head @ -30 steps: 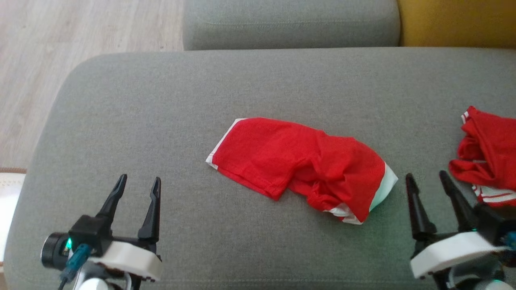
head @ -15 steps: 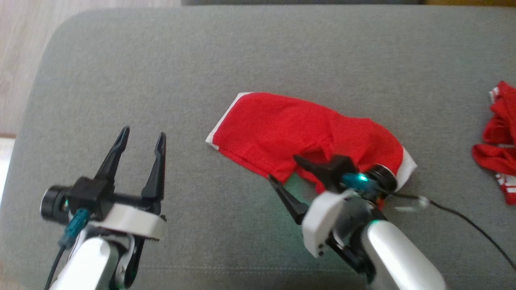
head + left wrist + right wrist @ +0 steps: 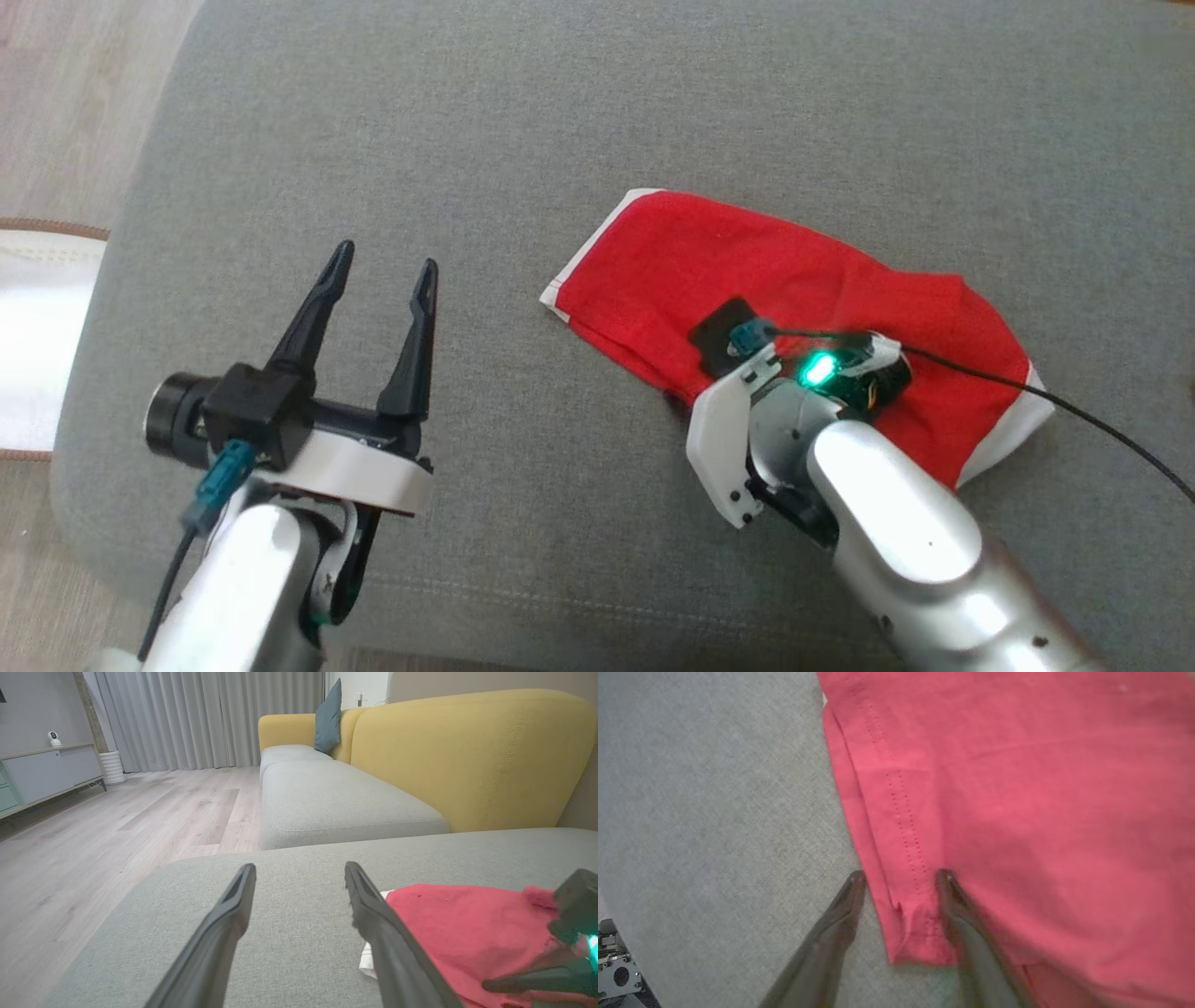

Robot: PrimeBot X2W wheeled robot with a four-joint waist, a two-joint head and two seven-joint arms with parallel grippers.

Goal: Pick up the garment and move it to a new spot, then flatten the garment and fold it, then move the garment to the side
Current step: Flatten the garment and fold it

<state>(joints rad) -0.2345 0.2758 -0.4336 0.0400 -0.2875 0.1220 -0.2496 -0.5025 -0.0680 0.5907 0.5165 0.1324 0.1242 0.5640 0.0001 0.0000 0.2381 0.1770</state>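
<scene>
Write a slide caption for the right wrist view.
Right gripper straddling the hem of the red garment on a grey cushion.

Home living room, yellow sofa (image 3: 467, 756), grey curtains (image 3: 187, 718), wooden floor (image 3: 117, 826), sideboard (image 3: 46, 772)

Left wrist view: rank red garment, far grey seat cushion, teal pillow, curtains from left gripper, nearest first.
1. red garment, right beside the left gripper
2. far grey seat cushion, straight ahead
3. teal pillow, farther back, upper centre
4. curtains, at the back
</scene>
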